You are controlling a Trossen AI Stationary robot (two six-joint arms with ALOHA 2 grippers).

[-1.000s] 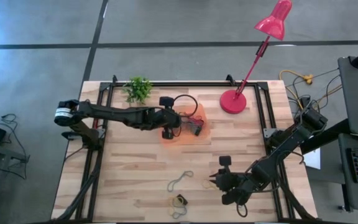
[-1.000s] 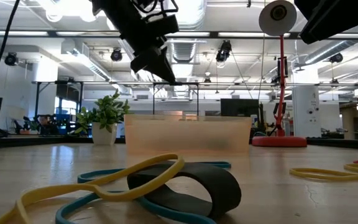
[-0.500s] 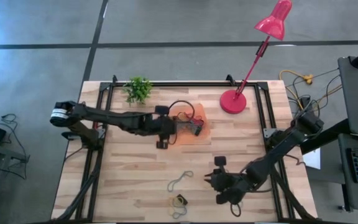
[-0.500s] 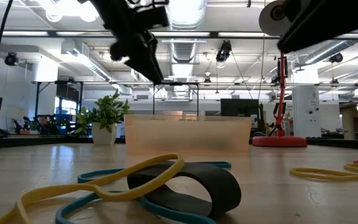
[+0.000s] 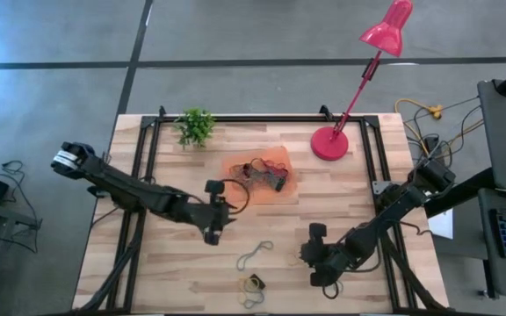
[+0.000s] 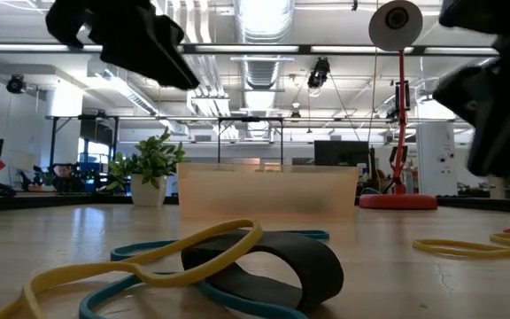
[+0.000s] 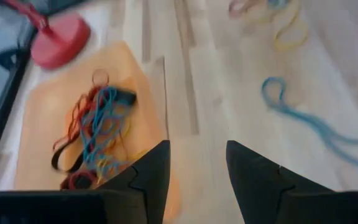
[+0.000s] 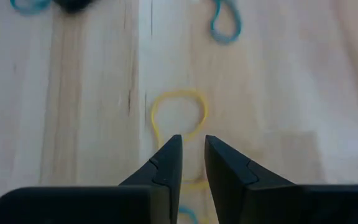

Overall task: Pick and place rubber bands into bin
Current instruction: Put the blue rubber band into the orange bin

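The orange bin (image 5: 281, 186) lies at the table's far middle with a tangle of red, blue and black rubber bands (image 7: 95, 130) in it. My left gripper (image 7: 197, 168) hangs open with nothing between its fingers, left of and nearer than the bin (image 5: 225, 213). My right gripper (image 8: 193, 155) hovers low over a yellow rubber band (image 8: 179, 112) at the near right (image 5: 306, 255), its fingers a narrow gap apart astride the band's near end. A blue band (image 5: 255, 254) and a yellow-and-black cluster (image 5: 253, 283) lie flat on the wood. My right gripper comes down slanting at the yellow band's near end (image 8: 158, 135), a strip of which shows in the gap between the fingertips. Whether the fingers touch the band I cannot tell; it lies flat on the table.
A red lamp stands on its round base (image 5: 329, 143) at the far right and a small potted plant (image 5: 196, 125) at the far left. More yellow bands (image 6: 467, 248) lie on the table toward the right in the low view. Black frame rails (image 5: 148, 158) run along both sides.
My left gripper has drawn back from above the bin toward the table's near left and sunk a little. My right gripper has come down toward the yellow band on the table, rolling slightly. The bands on the wood have stayed where they lay.
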